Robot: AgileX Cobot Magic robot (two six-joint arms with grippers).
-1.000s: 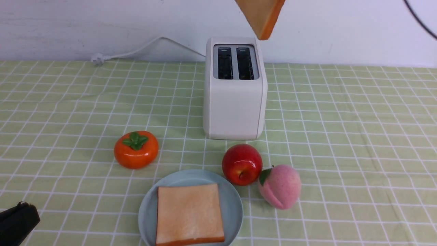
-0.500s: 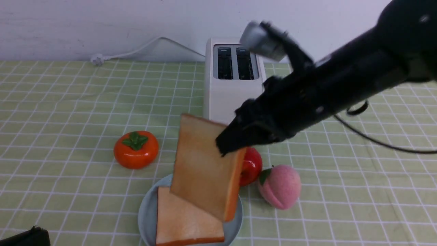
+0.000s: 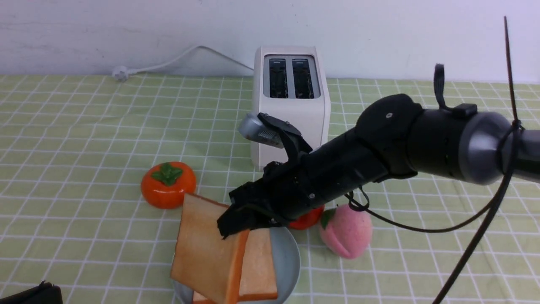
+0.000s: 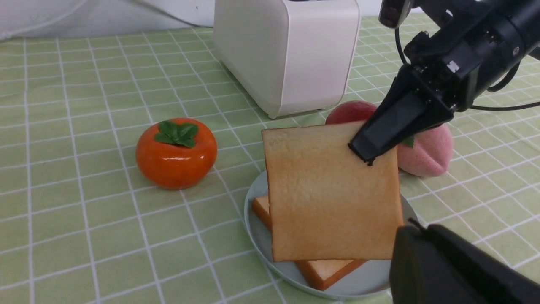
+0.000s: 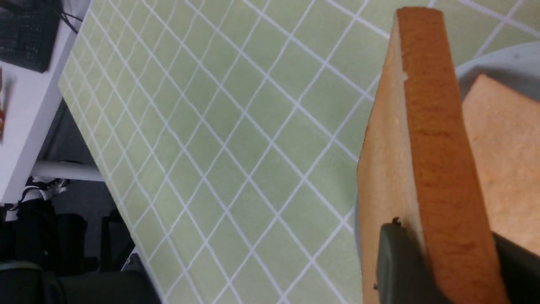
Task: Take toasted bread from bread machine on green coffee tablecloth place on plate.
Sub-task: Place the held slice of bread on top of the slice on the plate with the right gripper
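My right gripper (image 3: pixel 234 226) is shut on one slice of toasted bread (image 3: pixel 202 249) and holds it tilted, nearly on edge, over the left part of the plate (image 3: pixel 291 253). In the right wrist view both fingers (image 5: pixel 396 257) press its faces by the crust. The other slice (image 3: pixel 261 261) lies flat on the plate, partly under the held one (image 4: pixel 329 198). The white bread machine (image 3: pixel 291 109) stands behind, both slots empty. My left gripper (image 4: pixel 417 230) is shut and empty, above the near left of the green checked tablecloth (image 3: pixel 84 139).
An orange persimmon (image 3: pixel 168 185) sits left of the plate. A red apple (image 3: pixel 310 217), mostly hidden by my right arm, and a pink peach (image 3: pixel 346 230) sit to its right. The toaster's white cord (image 3: pixel 168 63) runs back left. Black cables hang from my right arm.
My right arm came down from above the toaster with the slice, then moved lower and leftward. The slice now hangs over the plate's left side. The left gripper sank slightly.
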